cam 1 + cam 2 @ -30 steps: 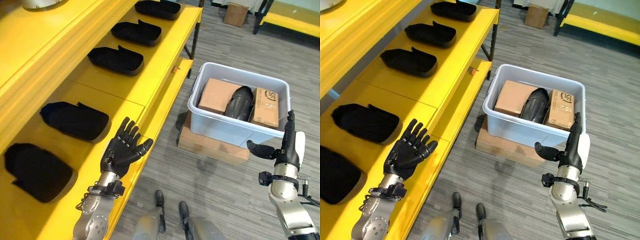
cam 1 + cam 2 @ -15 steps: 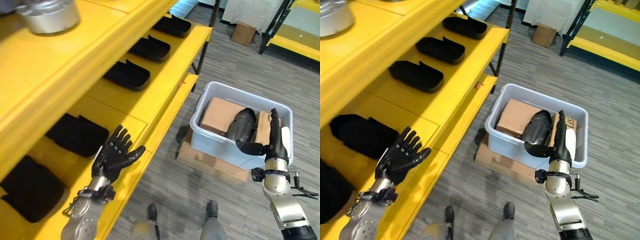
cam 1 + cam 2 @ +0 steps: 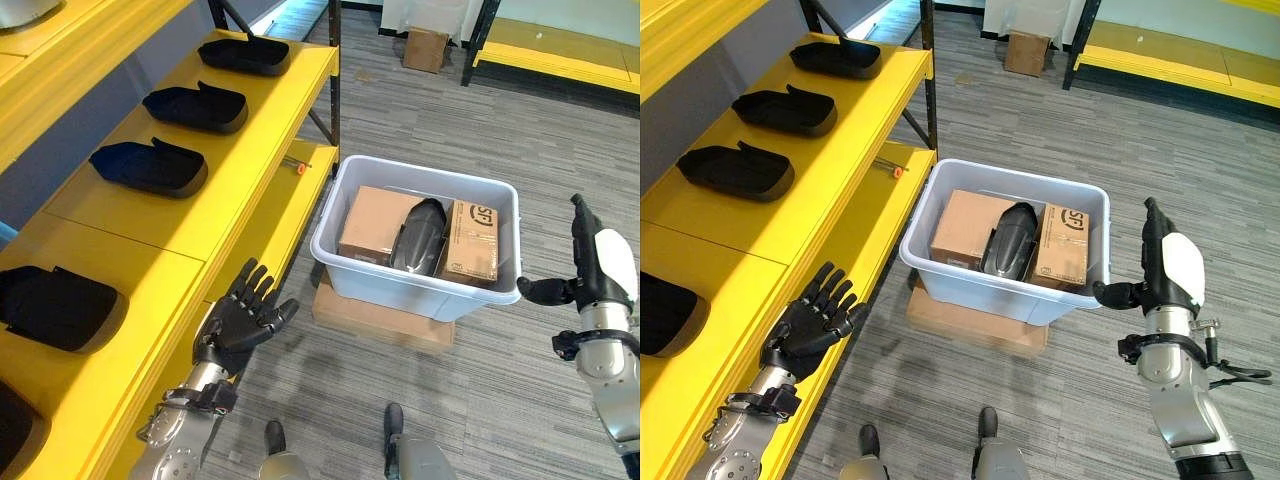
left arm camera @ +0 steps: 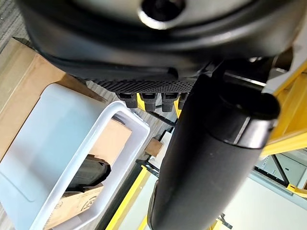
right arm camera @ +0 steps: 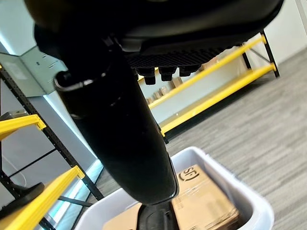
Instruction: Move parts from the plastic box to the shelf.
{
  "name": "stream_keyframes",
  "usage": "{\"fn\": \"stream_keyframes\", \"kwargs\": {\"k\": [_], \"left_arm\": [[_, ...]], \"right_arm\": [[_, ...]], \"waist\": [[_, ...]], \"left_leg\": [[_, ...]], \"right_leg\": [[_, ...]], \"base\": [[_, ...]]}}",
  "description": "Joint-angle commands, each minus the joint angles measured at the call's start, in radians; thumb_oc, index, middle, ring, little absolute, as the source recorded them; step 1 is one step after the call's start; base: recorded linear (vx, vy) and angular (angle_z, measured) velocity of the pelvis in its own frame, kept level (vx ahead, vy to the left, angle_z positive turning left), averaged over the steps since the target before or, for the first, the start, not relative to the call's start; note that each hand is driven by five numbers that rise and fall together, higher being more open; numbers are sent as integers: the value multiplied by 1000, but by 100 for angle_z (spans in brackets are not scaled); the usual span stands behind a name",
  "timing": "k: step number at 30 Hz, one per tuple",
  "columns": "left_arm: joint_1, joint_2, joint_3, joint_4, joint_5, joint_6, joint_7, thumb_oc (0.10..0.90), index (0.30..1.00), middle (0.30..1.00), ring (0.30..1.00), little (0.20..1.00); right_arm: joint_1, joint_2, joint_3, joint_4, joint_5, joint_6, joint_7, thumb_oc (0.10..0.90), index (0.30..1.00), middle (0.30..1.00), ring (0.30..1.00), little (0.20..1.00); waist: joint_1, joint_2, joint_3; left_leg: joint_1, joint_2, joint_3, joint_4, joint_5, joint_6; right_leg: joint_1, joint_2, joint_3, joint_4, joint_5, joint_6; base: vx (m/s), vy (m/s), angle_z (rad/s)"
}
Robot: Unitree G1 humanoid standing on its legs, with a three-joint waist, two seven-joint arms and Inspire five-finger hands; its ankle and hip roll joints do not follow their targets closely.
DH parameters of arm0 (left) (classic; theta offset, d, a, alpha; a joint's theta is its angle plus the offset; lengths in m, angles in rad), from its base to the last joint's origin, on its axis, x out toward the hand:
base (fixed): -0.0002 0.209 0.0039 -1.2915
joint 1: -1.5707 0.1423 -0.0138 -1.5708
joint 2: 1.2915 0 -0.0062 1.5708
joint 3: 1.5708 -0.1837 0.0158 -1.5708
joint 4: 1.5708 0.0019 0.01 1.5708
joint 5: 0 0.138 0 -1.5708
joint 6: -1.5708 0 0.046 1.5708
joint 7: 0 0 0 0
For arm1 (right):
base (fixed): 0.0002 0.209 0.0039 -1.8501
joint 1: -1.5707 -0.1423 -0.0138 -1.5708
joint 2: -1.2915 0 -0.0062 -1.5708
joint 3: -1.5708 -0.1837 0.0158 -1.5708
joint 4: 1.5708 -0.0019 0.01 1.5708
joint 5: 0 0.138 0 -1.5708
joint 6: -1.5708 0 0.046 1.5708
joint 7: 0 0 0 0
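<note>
Yellow shelf [image 3: 235, 170] w/ black trays at robot's left; pale plastic box [image 3: 418, 290] on grey striped floor [image 3: 1040, 120].
Box holds one dark part [image 3: 417, 234] btwn two cardboard cartons. Both hands empty, fingers straight & apart: left hand [image 3: 240, 322] by shelf edge, right hand [image 3: 1164, 272] beside box. Best approach, I judge: reach from above, grip part mid-body, lift clear of cartons.
</note>
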Motion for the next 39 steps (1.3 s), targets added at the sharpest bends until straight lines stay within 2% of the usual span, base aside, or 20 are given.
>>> {"fn": "stream_keyframes", "kwargs": {"k": [1, 2, 3, 5, 6, 8, 10, 12, 13, 14, 19, 20, 21, 23, 25, 29, 30, 32, 36, 39], "left_arm": [[-40, 53, 44, -79, -65, -91, -70, 900, 1000, 1000, 1000, 1000], [-64, 48, 34, -61, -62, -73, -97, 900, 1000, 1000, 1000, 1000], [-77, 45, 26, -55, -57, -65, -103, 900, 1000, 1000, 1000, 1000], [-95, 43, 14, -62, -56, -55, -97, 900, 1000, 1000, 1000, 1000], [-95, 43, 14, -65, -55, -56, -93, 900, 1000, 1000, 1000, 1000], [-70, 20, 33, -111, -25, -37, -69, 900, 1000, 1000, 1000, 1000], [-55, 18, 34, -121, -13, -44, -72, 900, 1000, 1000, 1000, 1000], [-20, 12, 35, -136, -20, -67, -79, 900, 1000, 1000, 1000, 1000], [-10, 16, 39, -137, -24, -76, -79, 900, 1000, 1000, 1000, 1000], [-5, 15, 41, -132, -19, -89, -83, 900, 1000, 1000, 1000, 1000], [-51, 28, 30, -99, -28, -95, -100, 900, 1000, 1000, 1000, 1000], [-63, 26, 28, -90, -23, -94, -92, 900, 1000, 1000, 1000, 1000], [-81, 17, 22, -81, -10, -93, -70, 900, 1000, 1000, 1000, 1000], [-76, 11, 21, -81, 0, -96, -67, 900, 1000, 1000, 1000, 1000], [-57, 13, 23, -82, 0, -97, -72, 900, 1000, 1000, 1000, 1000], [-79, 51, 31, -73, -13, -88, -83, 900, 1000, 1000, 1000, 1000], [-85, 68, 39, -75, -21, -82, -84, 900, 1000, 1000, 1000, 1000], [-84, 84, 40, -78, -23, -89, -61, 900, 1000, 1000, 1000, 1000], [-44, 92, 64, -96, -43, -92, -39, 900, 1000, 1000, 1000, 1000], [-35, 89, 78, -103, -41, -95, -9, 900, 1000, 1000, 1000, 1000]], "right_arm": [[-145, -63, -68, -72, -67, -93, 18, 900, 1000, 1000, 1000, 1000], [-121, -60, -92, -88, -63, -84, 39, 900, 1000, 1000, 1000, 1000], [-112, -54, -95, -91, -68, -80, 42, 900, 1000, 1000, 1000, 1000], [-93, -36, -97, -86, -50, -106, 49, 900, 1000, 1000, 1000, 1000], [-91, -35, -96, -85, -49, -107, 50, 900, 1000, 1000, 1000, 1000], [-51, 44, -69, -94, -20, -133, 9, 900, 1000, 1000, 1000, 1000], [-29, 83, -54, -114, -12, -132, -9, 900, 1000, 1000, 1000, 1000], [6, 131, -22, -139, 25, -150, -32, 900, 1000, 1000, 1000, 1000], [5, 140, -11, -136, 21, -164, -24, 900, 1000, 1000, 1000, 1000], [5, 149, 8, -135, 20, -182, -16, 900, 1000, 1000, 1000, 1000], [-19, 169, 51, -137, 53, -167, -39, 900, 1000, 1000, 1000, 1000], [-20, 177, 56, -136, 40, -162, -39, 900, 1000, 1000, 1000, 1000], [-28, 194, 74, -130, 28, -167, -46, 900, 1000, 1000, 1000, 1000], [-27, 207, 77, -129, 10, -172, -46, 900, 1000, 1000, 1000, 1000], [-15, 221, 71, -130, -1, -172, -39, 900, 1000, 1000, 1000, 1000], [-22, 214, 55, -113, 0, -173, -59, 900, 1000, 1000, 1000, 1000], [-32, 209, 50, -102, -9, -175, -60, 900, 1000, 1000, 1000, 1000], [-61, 212, 52, -80, -40, -181, -31, 900, 1000, 1000, 1000, 1000], [-107, 170, 71, -77, -109, -203, 39, 900, 1000, 1000, 1000, 1000], [-168, 78, 80, -92, -134, -207, 94, 900, 1000, 1000, 1000, 1000]], "waist": [[1, -37, -38], [-20, -35, -36], [-28, -32, -39], [-18, -16, -30], [-17, -15, -28], [22, -13, -24], [32, -16, -29], [62, -23, -32], [69, -30, -33], [78, -34, -36], [90, -64, -63], [88, -68, -62], [82, -58, -42], [79, -59, -36], [74, -57, -34], [68, -58, -26], [66, -64, -24], [73, -70, -18], [110, -100, -34], [122, -111, -38]], "left_leg": [[18, 88, 70, 53, 42, -41], [-15, 91, 118, 126, 56, -46], [-23, 64, 129, 163, 25, -48], [-79, -77, 101, 260, -80, 19], [-83, -91, 96, 270, -94, 26], [-142, -217, 43, 234, -78, 45], [-155, -223, 57, 159, -49, 43], [-188, -241, -21, 55, 19, 31], [-181, -251, -43, 45, 16, 38], [-188, -256, -64, 43, 18, 45], [-164, -278, 5, 88, -69, 107], [-147, -288, 10, 97, -92, 130], [-113, -294, -1, 99, -120, 161], [-99, -300, -8, 101, -129, 167], [-73, -301, -27, 82, -129, 161], [-56, -285, -70, 54, -131, 146], [-48, -276, -80, 49, -147, 138], [-29, -248, -76, 51, -174, 130], [-13, -193, -12, 52, -180, 92], [-1, -122, 47, 46, -141, 51]], "right_leg": [[26, -60, -4, 83, -123, -33], [42, -64, -39, 72, -129, -45], [56, -62, -38, 63, -142, -43], [70, -53, -39, 20, -104, -46], [73, -54, -36, 18, -103, -42], [151, -2, -16, -84, -63, -28], [181, 15, -17, -128, -54, -26], [220, 38, 19, -171, -46, -26], [231, 40, 31, -173, -55, -26], [236, 47, 43, -183, -54, -26], [243, 50, 5, -104, -110, -18], [207, 39, -2, 26, -95, 1], [75, 22, 10, 328, -31, 26], [11, 20, 28, 398, -17, 30], [-19, 16, 43, 323, -1, 26], [26, -48, 78, -4, 66, 38], [39, -97, 108, -166, 148, 73], [23, -154, 119, -238, 232, 108], [85, -178, 8, -311, 242, 133], [120, -164, -78, -278, 173, 123]], "base": [[42, -205, 18], [94, -218, 33], [67, -214, 73], [74, -108, 86], [151, -40, 57], [320, -62, 6], [302, 27, -25], [328, 119, -22], [238, 99, -46], [240, 118, -80], [208, 159, -55], [172, 220, 2], [130, 200, 3], [144, 51, 4], [149, -125, 12], [81, -315, 29], [101, -450, 28], [107, -565, 24], [53, -463, 11], [19, -421, -33]]}}
